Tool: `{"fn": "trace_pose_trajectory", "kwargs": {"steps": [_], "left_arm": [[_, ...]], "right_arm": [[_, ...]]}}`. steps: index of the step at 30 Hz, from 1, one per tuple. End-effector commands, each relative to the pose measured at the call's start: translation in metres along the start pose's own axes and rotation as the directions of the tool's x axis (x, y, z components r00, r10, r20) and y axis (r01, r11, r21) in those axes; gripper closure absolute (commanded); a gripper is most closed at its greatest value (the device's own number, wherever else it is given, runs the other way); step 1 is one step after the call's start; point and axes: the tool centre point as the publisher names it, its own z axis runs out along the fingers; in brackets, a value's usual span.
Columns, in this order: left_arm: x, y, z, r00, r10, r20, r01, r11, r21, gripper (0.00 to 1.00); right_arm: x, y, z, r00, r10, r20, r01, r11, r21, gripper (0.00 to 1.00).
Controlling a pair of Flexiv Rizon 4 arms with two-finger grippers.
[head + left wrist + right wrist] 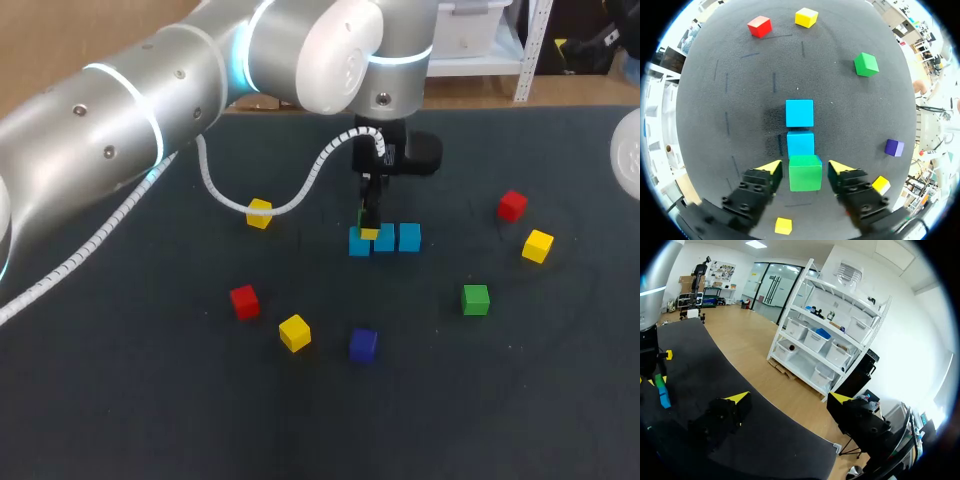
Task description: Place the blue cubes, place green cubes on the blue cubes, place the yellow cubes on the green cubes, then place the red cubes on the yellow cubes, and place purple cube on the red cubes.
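- Shows the left arm (150, 100) coming in from the left over the dark table (120, 420), with a coiled white cable (300, 190) looping along it to the wrist.
- Shows the left gripper (805, 169) pointing down at the table's middle, its yellow-tipped fingers (767, 169) slightly spread, a thin dark gap left on either side of the green cube (805, 175) between them.
- Locates that green cube on the near blue cube (358, 246), at the left end of a line of three, with the middle blue cube (800, 142) and the far blue cube (799, 113) close together ahead of the gripper.
- Marks the loose cubes scattered on the table: loose green cube (476, 298) to the right of the line, purple cube (363, 344) in front of it, near yellow cube (294, 332) and left red cube (244, 300) further left, far yellow cube (259, 213) under the cable, right red cube (512, 206) and right yellow cube (537, 245) near each other on the right.
- Shows the right arm (628, 150) only at the right edge, and the right gripper (790, 399) spread wide near the table's edge, holding nothing.
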Motion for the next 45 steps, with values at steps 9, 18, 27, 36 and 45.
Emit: {"fn": "trace_pose_trajectory", "kwargs": {"steps": [9,18,27,36,45], "left_arm": [[0.011,-0.007,-0.017,0.997,-0.003,0.077,0.005,1.000,-0.022,0.00],[0.034,-0.029,-0.052,0.990,-0.006,0.143,0.018,0.997,-0.081,0.00],[0.059,-0.044,-0.073,0.980,-0.047,0.194,0.074,0.988,-0.136,0.00],[0.083,-0.056,-0.084,0.957,-0.134,0.256,0.194,0.955,-0.224,0.00],[0.123,-0.070,-0.101,0.935,-0.199,0.295,0.287,0.911,-0.295,0.00]], "right_arm": [[-0.001,0.001,-0.001,1.000,0.001,-0.003,-0.001,1.000,0.003,0.00],[-0.001,0.001,-0.001,1.000,0.001,-0.003,-0.001,1.000,0.003,0.00],[-0.001,0.001,-0.001,1.000,0.001,-0.003,-0.001,1.000,0.003,0.00],[-0.001,0.001,-0.001,1.000,0.001,-0.003,-0.001,1.000,0.003,0.00],[-0.001,0.001,-0.001,1.000,0.001,-0.003,-0.001,1.000,0.003,0.00]]}}
